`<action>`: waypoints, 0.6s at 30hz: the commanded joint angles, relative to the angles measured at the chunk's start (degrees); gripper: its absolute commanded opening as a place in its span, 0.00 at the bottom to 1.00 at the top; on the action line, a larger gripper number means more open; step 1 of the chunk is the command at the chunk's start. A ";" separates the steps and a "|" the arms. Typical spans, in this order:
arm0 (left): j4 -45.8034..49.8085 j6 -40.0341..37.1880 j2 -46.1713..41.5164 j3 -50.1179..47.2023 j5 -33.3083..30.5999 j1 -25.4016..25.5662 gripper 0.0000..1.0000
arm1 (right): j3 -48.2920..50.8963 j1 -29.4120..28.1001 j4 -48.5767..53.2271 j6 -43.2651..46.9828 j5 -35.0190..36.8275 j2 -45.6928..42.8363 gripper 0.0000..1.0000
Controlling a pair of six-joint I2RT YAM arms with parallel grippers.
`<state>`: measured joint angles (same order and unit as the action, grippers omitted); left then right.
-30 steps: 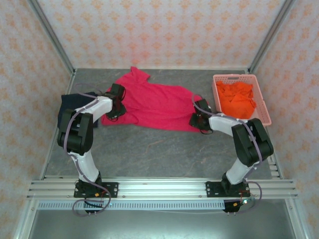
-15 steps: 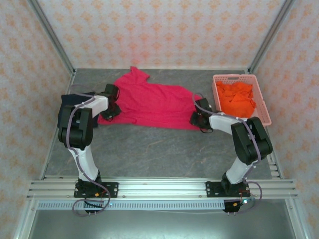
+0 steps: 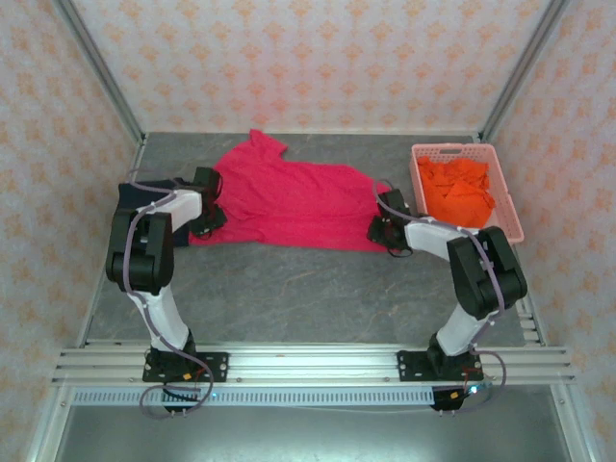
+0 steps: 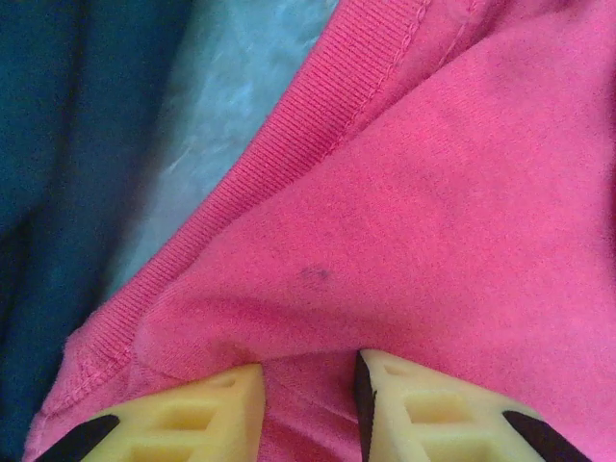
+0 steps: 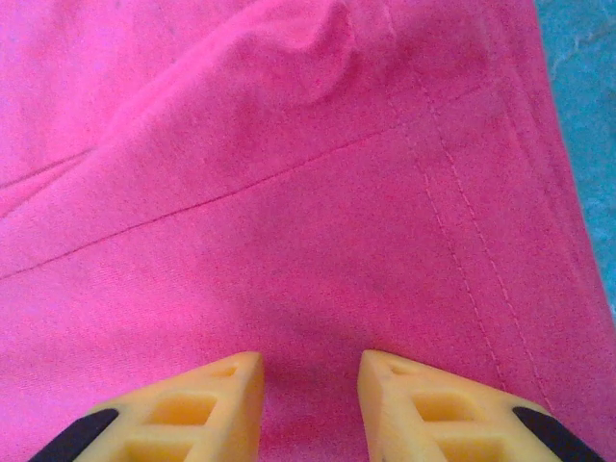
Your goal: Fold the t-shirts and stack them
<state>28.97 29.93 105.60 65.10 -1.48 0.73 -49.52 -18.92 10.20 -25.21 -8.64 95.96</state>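
Two grippers on crimson-pink t-shirt (image 3: 289, 202): left arm (image 3: 141, 255) folded, left fingers (image 4: 217, 416) part open; right arm (image 3: 486, 274) folded, right fingers (image 5: 207, 404) clamped.

The top external camera sits high behind the arm bases, looking down and forward over the whole table (image 3: 289, 289). The wrist cameras look out past the left claw (image 4: 308, 371) and the right claw (image 5: 310, 361), very close onto the crimson-pink t-shirt (image 3: 289, 197), which all three views share: left at its ribbed edge, right at a stitched hem.

The left wrist view's edge cuts off the navy t-shirt (image 4: 58, 144).
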 commanded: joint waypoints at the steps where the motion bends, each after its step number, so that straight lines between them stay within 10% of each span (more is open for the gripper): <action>1: 3.70 0.34 -4.12 -6.37 0.20 -0.27 0.32 | 4.35 0.46 8.13 0.61 -0.60 -2.71 0.34; 18: 9.00 4.13 -26.66 -24.52 2.64 -1.81 0.36 | 13.99 -0.75 17.75 -1.40 -4.11 -21.75 0.36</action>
<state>34.35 32.88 81.19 40.66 3.01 -0.49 -35.42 -19.46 22.33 -26.33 -13.54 77.12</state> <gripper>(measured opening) 0.364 0.353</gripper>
